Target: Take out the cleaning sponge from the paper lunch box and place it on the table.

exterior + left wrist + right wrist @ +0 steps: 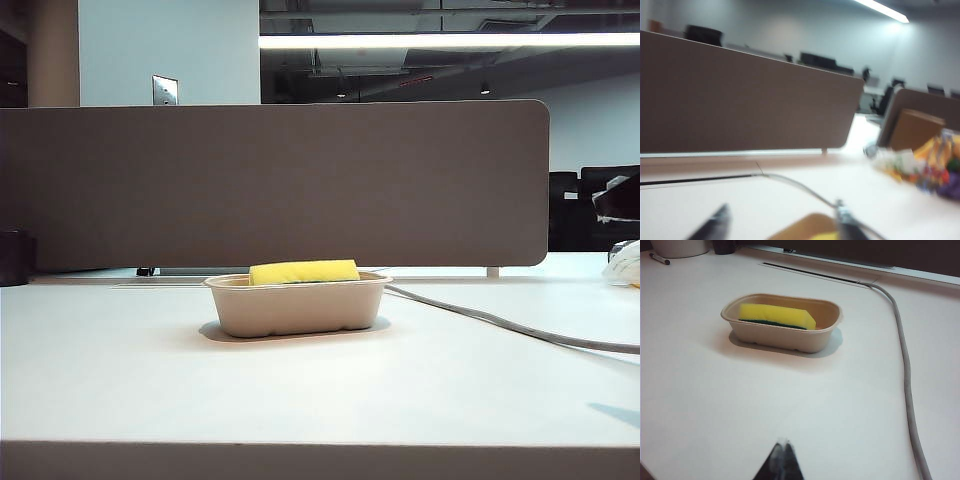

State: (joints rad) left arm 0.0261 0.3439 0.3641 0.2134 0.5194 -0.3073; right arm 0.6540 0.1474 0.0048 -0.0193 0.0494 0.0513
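Yellow sponge [776,316] lies lengthwise in the lunch box [785,337] mid-desk [715,405]; closed right pincer [781,460] faces it from well back; left pincer [782,222], open, hovers nearer.

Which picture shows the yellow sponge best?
The right wrist view: the rectangular yellow foam sponge with its dark green layer lies whole in the beige paper-pulp tray. The exterior view shows only its top above the rim; the left wrist view, a blurry yellow sliver.
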